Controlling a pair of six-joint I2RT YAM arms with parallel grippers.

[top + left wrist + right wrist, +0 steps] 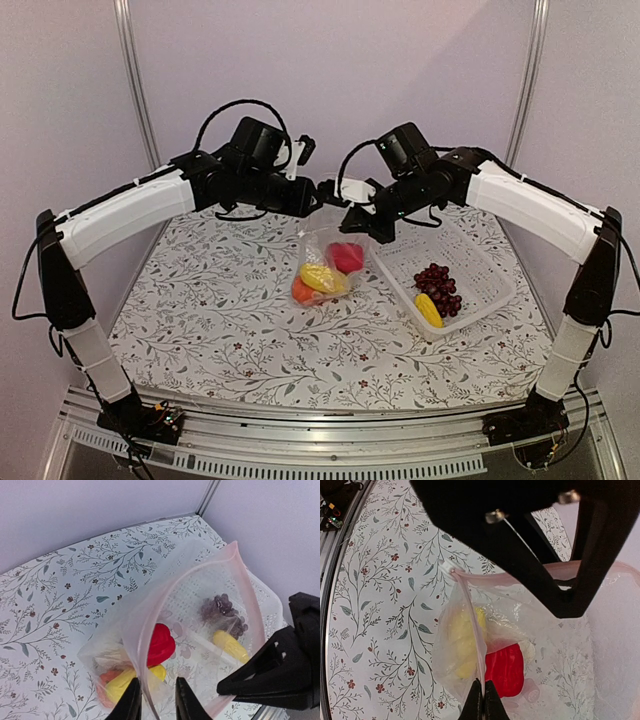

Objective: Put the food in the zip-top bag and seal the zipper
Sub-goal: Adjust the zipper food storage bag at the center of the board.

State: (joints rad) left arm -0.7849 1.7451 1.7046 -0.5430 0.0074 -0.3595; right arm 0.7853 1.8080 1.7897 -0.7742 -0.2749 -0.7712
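Observation:
The clear zip-top bag (322, 245) hangs open above the table between both grippers. Inside lie a red piece (347, 256), a yellow piece (320, 277) and an orange piece (302, 292); something whitish (527, 651) shows behind the red piece (506, 670). My right gripper (483, 702) is shut on the pinkish zipper strip (472, 625). My left gripper (156, 702) has its fingers apart, with the bag's rim (135, 645) running between them, close to the left finger. Dark grapes (437, 280) and a second yellow piece (429, 309) lie in the basket.
The white lattice basket (480, 262) stands on the flowered table to the right of the bag, close under my right arm. In the left wrist view my right gripper (260, 677) is the black shape at the bag's near right rim. Walls close the back.

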